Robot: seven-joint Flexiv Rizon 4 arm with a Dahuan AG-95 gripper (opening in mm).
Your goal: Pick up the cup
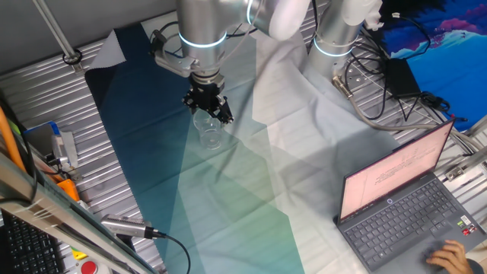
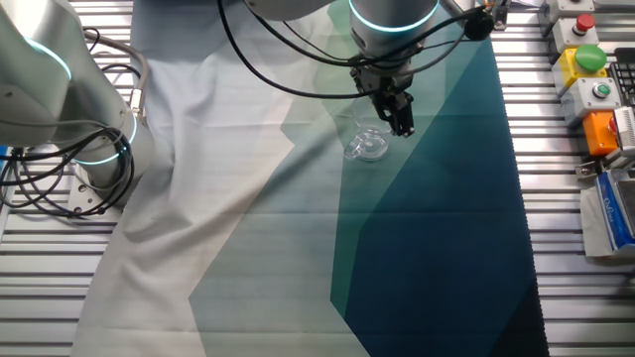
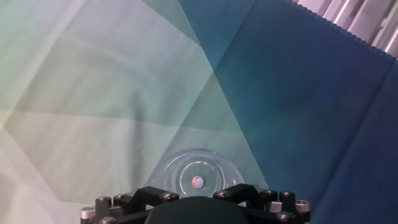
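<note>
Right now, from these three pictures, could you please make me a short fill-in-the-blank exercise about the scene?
1. The gripper is directly above the clear ____.
2. The cup stands on a cloth whose colours are white, green and dark ____.
3. At the lower right of one fixed view, a hand rests by an open ____.
4. In the hand view, the cup's round rim shows just in front of the ____.

Missing words: cup; blue; laptop; gripper
</note>
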